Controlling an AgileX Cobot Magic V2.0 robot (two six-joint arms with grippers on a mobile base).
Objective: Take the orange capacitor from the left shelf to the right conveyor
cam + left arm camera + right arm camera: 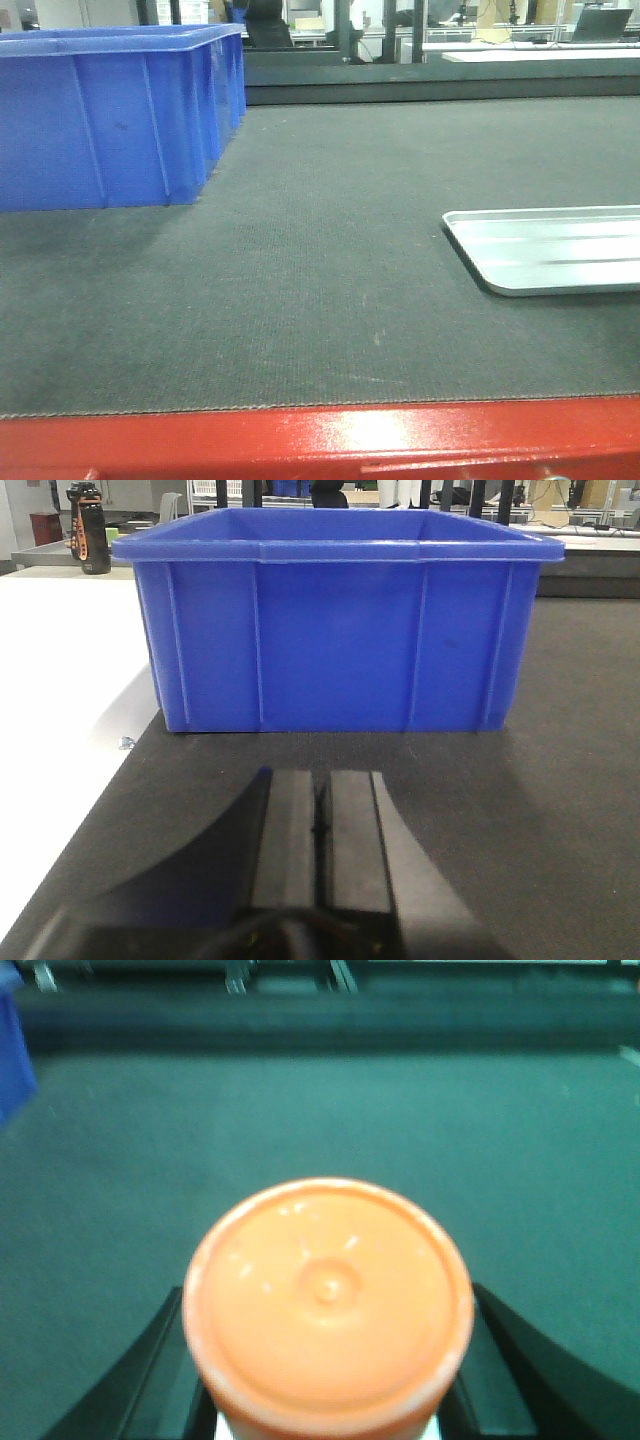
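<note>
- Right wrist view: orange capacitor (328,1300) at lower centre of the frame, flat top facing the camera, gripped between the right fingers (140,1380), one dark finger pressed against each side.
- Behind it, dark grey conveyor belt (420,1130) filling most of the frame; cannot tell whether resting on the belt or held above it.
- Left wrist view: left fingers (285,830) at bottom centre, closed pad against pad with only a thin seam between, holding nothing, low over the belt.
- Just beyond them, blue bin (335,630) upright on the belt, filling the upper half of the frame.
- Along the left edge, white counter (60,700); at upper left, a dark bottle (88,525).
- Front view: belt across the whole frame, glossy red frame (300,440) along the bottom edge.
- At upper left, the blue bin; at the right edge, a silver tray (550,250) lying flat on the belt, well apart from the bin.
</note>
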